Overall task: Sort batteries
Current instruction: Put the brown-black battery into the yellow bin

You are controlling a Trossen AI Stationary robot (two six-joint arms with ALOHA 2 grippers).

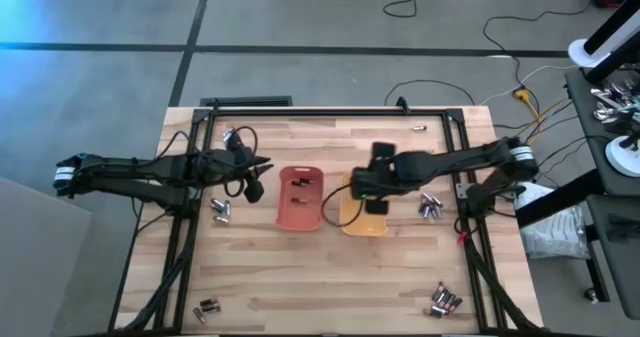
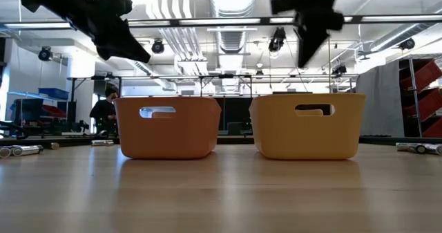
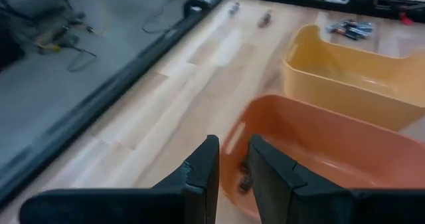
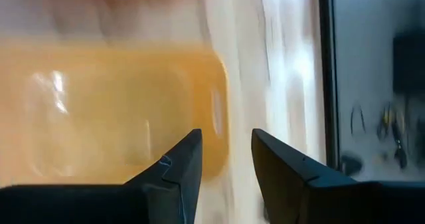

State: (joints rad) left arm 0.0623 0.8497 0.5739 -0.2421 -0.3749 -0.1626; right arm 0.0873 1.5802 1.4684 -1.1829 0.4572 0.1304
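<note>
Small batteries lie in loose clusters on the wooden table: one [image 1: 221, 210] left of the orange tray [image 1: 300, 198], one [image 1: 431, 206] right of the yellow tray [image 1: 366, 220], others near the front corners [image 1: 445, 299] [image 1: 205, 308]. A few batteries [image 1: 300, 183] lie inside the orange tray. My left gripper [image 1: 264, 167] [image 3: 232, 161] hangs above the orange tray's left rim [image 3: 239, 127], open by a narrow gap with nothing plainly between the fingers. My right gripper [image 1: 368, 199] [image 4: 226, 151] hovers open over the yellow tray [image 4: 113, 111], holding nothing.
The two trays stand side by side at mid-table, orange [image 2: 168, 126] left, yellow [image 2: 308, 124] right. A black frame [image 1: 330, 111] rings the table's far and side edges. Single batteries lie near the far edge [image 1: 419, 128] [image 1: 232, 134]. Bare wood lies in front of the trays.
</note>
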